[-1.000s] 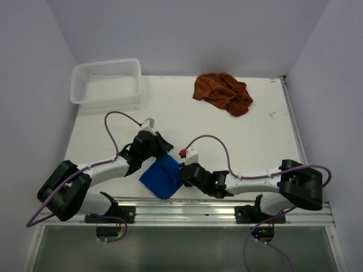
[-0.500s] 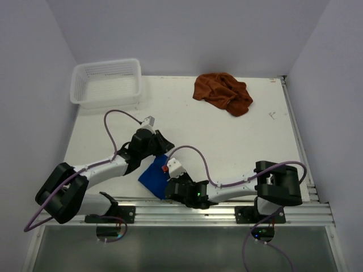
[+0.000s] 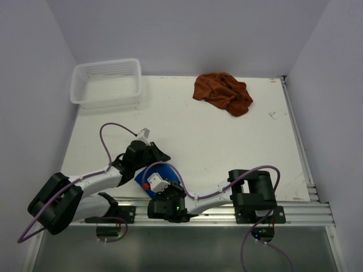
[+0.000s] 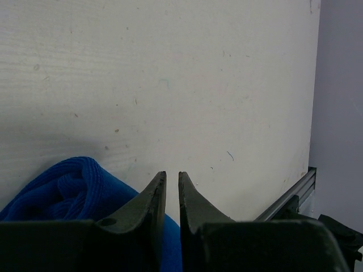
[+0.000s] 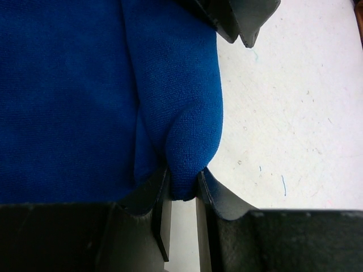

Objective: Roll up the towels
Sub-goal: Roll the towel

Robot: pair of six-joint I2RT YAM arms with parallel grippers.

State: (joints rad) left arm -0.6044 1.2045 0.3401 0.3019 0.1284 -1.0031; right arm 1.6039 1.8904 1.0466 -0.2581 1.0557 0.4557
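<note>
The blue towel [image 3: 168,171] lies partly folded near the table's front edge, mostly hidden under both grippers. My right gripper [image 3: 164,185] [image 5: 184,173] is shut on a rounded fold of the blue towel [image 5: 85,85]. Just behind the fold, my left gripper [image 3: 158,158] [image 4: 172,173] has its fingers only a slit apart, with bare table showing between the tips. The blue towel [image 4: 62,192] lies under its left finger. A tip of the left fingers [image 5: 235,20] shows at the top of the right wrist view. The rust-brown towel [image 3: 222,93] lies crumpled at the back.
A white mesh basket [image 3: 105,83] stands at the back left corner. The metal rail [image 3: 227,204] runs along the front edge, right beside the blue towel. Purple cables loop over both arms.
My right arm has swung left along the front edge with the blue towel's fold. My left gripper has drawn back toward the front.
</note>
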